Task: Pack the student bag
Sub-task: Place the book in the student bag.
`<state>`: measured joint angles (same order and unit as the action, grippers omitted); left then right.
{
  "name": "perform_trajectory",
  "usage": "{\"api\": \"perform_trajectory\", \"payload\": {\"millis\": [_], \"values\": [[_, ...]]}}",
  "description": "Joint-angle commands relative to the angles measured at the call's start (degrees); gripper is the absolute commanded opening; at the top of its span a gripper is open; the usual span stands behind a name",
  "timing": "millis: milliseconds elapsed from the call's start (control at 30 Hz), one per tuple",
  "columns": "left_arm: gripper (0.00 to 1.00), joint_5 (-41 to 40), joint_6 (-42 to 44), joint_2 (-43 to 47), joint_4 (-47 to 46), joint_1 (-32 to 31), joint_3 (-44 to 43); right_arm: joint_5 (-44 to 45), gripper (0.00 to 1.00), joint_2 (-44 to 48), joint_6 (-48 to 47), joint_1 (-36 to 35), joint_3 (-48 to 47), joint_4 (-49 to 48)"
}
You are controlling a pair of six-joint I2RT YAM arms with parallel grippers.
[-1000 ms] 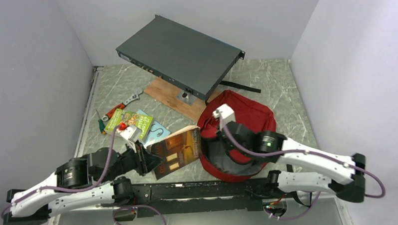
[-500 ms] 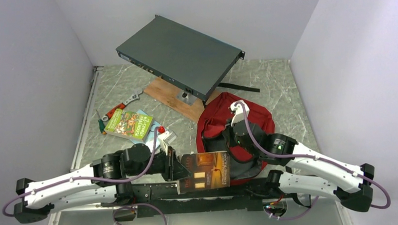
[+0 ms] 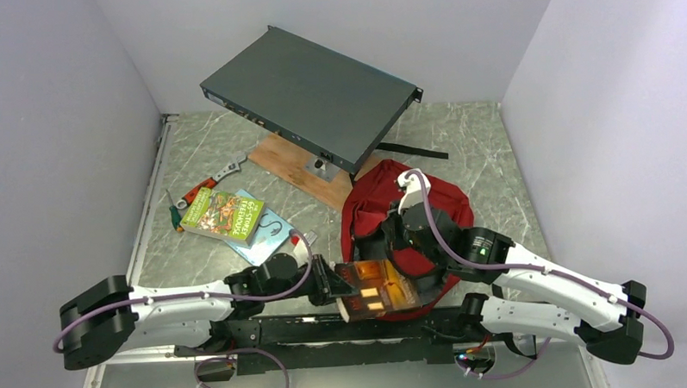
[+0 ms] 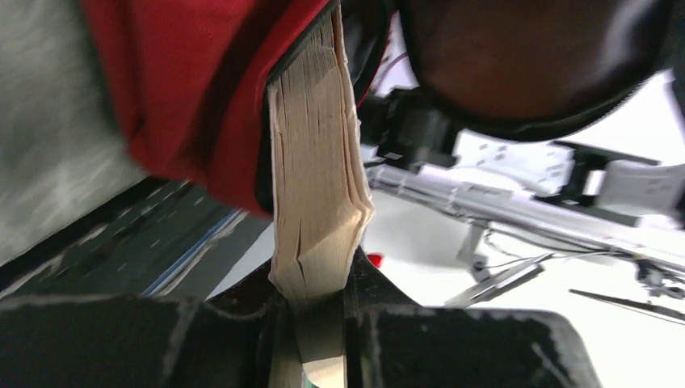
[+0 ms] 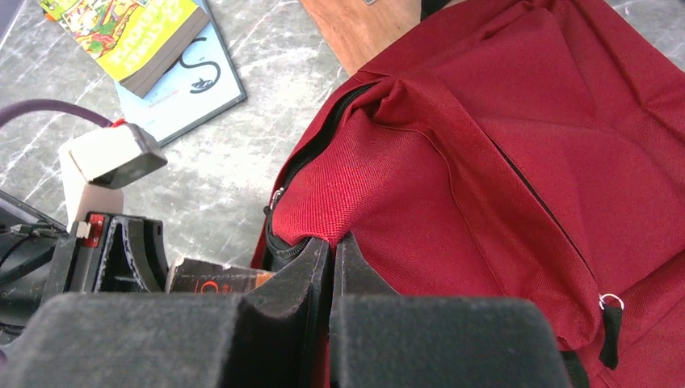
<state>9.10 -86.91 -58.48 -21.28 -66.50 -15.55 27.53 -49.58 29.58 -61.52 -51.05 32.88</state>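
Observation:
The student bag point(image 3: 426, 200) is a red backpack lying right of centre, its mouth facing the near edge. My right gripper point(image 3: 392, 244) is shut on the red fabric rim point(image 5: 363, 194) of the opening and holds it up; in the right wrist view the gripper point(image 5: 333, 244) pinches that fold. My left gripper point(image 3: 339, 285) is shut on a thick paperback with a dark orange cover point(image 3: 380, 289). The book's far end is at the bag's mouth. The left wrist view has the cream page edge point(image 4: 315, 186) running from the gripper point(image 4: 317, 283) up against the red fabric point(image 4: 186, 97).
A flat dark grey metal box point(image 3: 311, 96) leans at the back over a wooden board point(image 3: 292, 166). A green book point(image 3: 223, 214) lies on a light blue book point(image 3: 271, 234) at the left. Small hand tools point(image 3: 203, 186) lie beyond them.
My left arm has swung right and carried the paperback from the left middle to the bag's mouth. The right gripper first rose with the bag's rim and has since stayed put.

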Motion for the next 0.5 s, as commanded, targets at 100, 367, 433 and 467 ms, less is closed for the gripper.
{"api": "perform_trajectory", "payload": {"millis": [100, 367, 433, 467], "values": [[0.0, -10.71, -5.38, -1.95, -20.39, -0.26, -4.36, 0.37, 0.0, 3.24, 1.91, -0.05, -4.31, -4.45], [0.0, -24.08, -8.78, -9.79, -18.11, -2.91, -10.25, -3.76, 0.0, 3.57, 3.4, -0.08, -4.72, -7.08], [0.0, -26.19, -8.24, -13.97, -19.89, -3.55, -12.17, -5.07, 0.0, 3.23, 3.61, -0.09, -5.09, -7.38], [0.0, -28.33, -8.29, -15.79, -20.52, -4.27, -12.89, -5.69, 0.0, 3.22, 3.84, -0.05, -5.23, -7.27]]}}
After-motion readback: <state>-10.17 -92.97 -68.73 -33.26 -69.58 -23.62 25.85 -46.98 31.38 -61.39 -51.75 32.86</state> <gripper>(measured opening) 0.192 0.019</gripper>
